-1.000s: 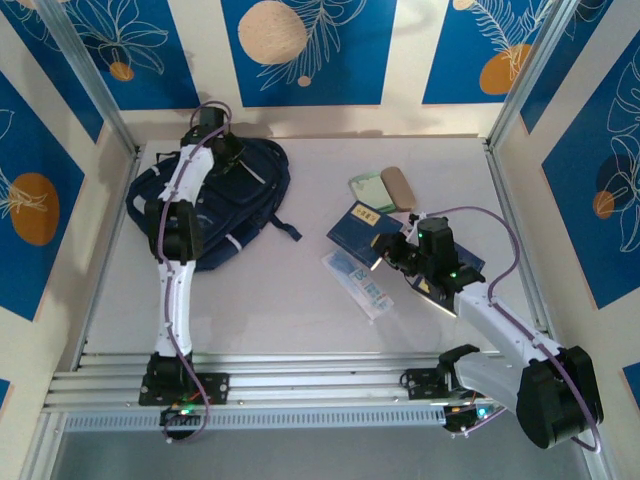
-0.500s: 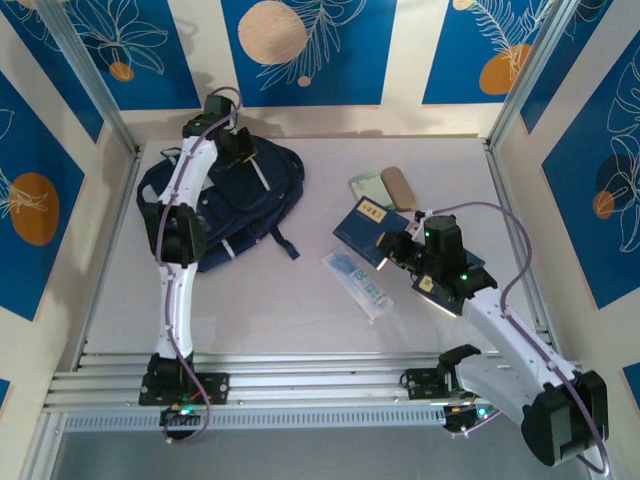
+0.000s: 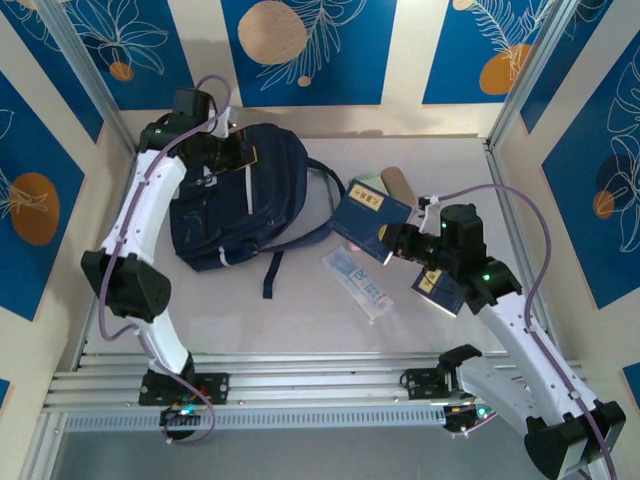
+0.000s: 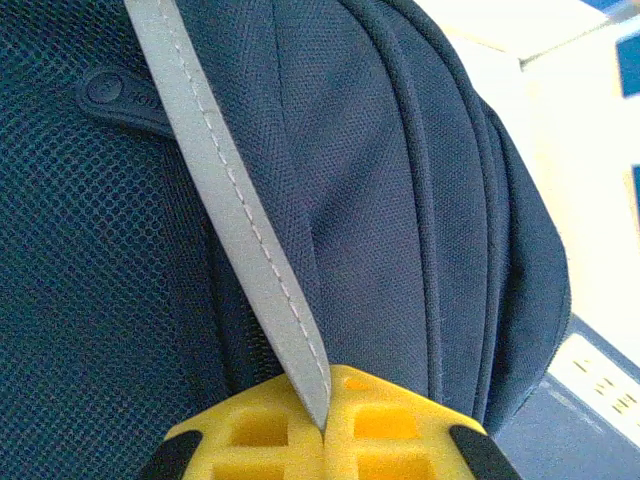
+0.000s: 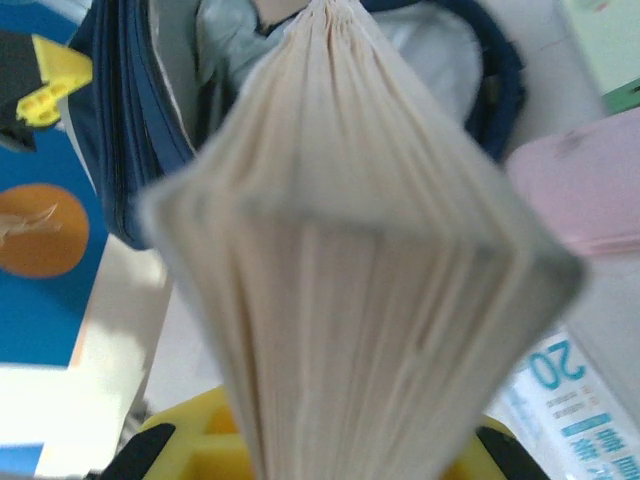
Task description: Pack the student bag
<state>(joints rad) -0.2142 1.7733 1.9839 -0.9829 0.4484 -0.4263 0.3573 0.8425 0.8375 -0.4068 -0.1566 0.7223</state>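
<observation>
Was a robot lab cell: alu frame rails nearside of left gripper, blue leaf-print panels walling table beyond it.

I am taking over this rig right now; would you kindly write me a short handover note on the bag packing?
Left gripper: shut on the grey strip of the student bag, which lies at the table's far left.
Right gripper: shut on the blue book, lifted and pointing toward the bag's open mouth.
Done: bag opened, book picked up.
Left: put the book in, then probably the clear packet, green pad and pink case, all lying on the table.
</observation>
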